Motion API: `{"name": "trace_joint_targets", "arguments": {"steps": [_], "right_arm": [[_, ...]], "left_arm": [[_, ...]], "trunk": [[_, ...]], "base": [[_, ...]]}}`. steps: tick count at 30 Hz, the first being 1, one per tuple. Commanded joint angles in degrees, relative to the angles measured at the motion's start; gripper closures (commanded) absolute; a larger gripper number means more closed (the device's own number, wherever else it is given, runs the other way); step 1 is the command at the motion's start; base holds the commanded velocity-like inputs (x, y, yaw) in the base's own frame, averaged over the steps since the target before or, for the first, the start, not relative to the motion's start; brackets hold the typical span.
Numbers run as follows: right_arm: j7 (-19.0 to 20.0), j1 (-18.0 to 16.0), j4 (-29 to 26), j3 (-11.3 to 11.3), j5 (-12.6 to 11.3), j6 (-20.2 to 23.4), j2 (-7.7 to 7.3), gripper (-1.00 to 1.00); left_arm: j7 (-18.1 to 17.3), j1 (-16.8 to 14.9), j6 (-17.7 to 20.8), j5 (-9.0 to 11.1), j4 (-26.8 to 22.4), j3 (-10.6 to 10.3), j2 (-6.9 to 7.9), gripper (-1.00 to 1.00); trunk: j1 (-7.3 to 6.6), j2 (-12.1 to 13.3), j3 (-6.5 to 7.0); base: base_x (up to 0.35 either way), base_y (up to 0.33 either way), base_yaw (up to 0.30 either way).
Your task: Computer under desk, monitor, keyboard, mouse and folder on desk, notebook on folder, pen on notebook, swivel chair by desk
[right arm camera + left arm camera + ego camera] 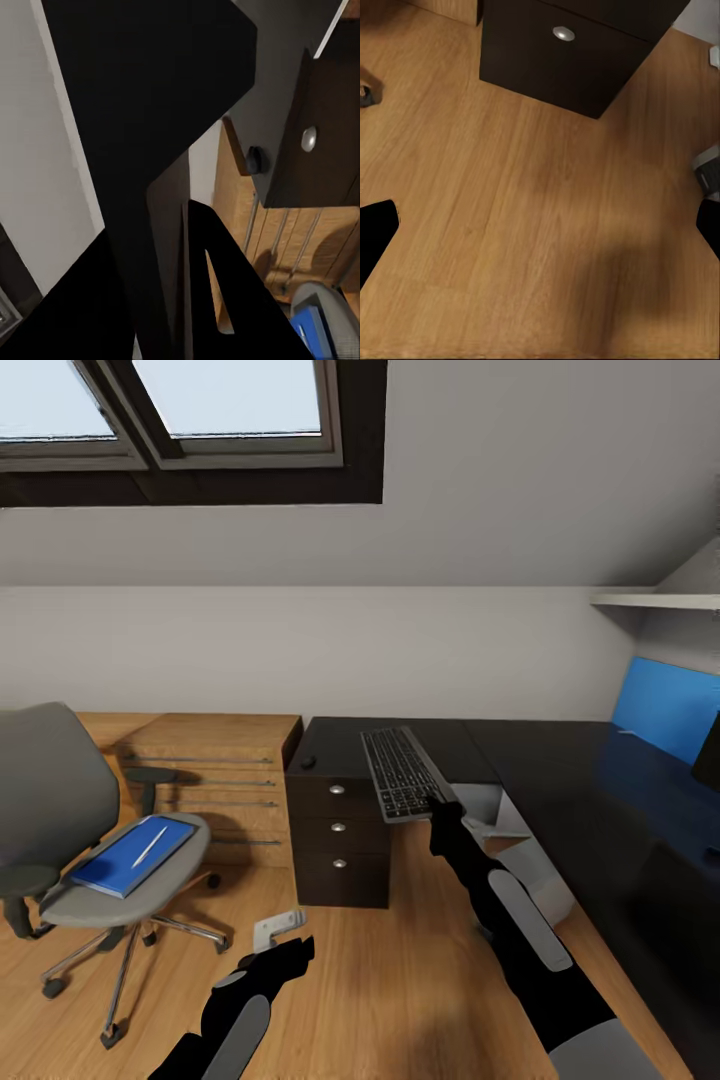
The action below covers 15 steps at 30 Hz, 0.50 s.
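The right pincer [440, 803] is clamped on the near end of the keyboard [403, 772], a slim slab of dark keys in a grey-silver frame that lies lengthwise over the worktop's [560, 780] front edge, just above the black drawer unit [337, 838]; to do this step well, I judge it should stay level and travel low over the glossy black top toward the monitor [709, 752], whose dark edge shows at the far right, since a thin rigid board held by one end will want to tip; the small dark mouse [308, 762] sits on the worktop near its left end, beside the keyboard; the left pincer [290, 952] hangs over the light wood floor [380, 980] with its fingers apart, holding nothing; further left the grey upholstered swivel chair [60, 800] stands well apart from the worktop, its seat carrying the flat bright blue folder [130, 855] with the pale thin pen [150, 846] on top; the small grey-white piece at the left wrist is part of my own arm.
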Motion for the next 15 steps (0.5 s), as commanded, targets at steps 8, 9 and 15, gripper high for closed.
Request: {"name": "trace_joint_targets", "arguments": {"steps": [8,9,15], "right_arm": [[-0.1,0.3,-0.7,0.0,-0.5,-1.0,-0.46,1.00],[-0.1,0.3,-0.7,-0.2,-0.5,-1.0,-0.53,1.00],[-0.4,0.3,-0.7,-0.6,-0.6,-1.1,-1.31,1.00]], "left_arm": [[0.6,0.0,0.1,-1.7,0.0,-0.1,-0.06,-1.00],[0.6,0.0,0.1,-2.0,0.1,-0.1,-0.06,-1.00],[0.6,0.0,0.1,-2.4,0.1,-0.1,-0.12,-1.00]], "trunk": [[-1.80,3.2,1.38],[-2.02,3.6,1.56],[-3.34,6.0,2.64]], "base": [[-0.326,-0.150,0.000],[-0.316,-0.200,0.000],[-0.305,-0.210,0.000]]}}
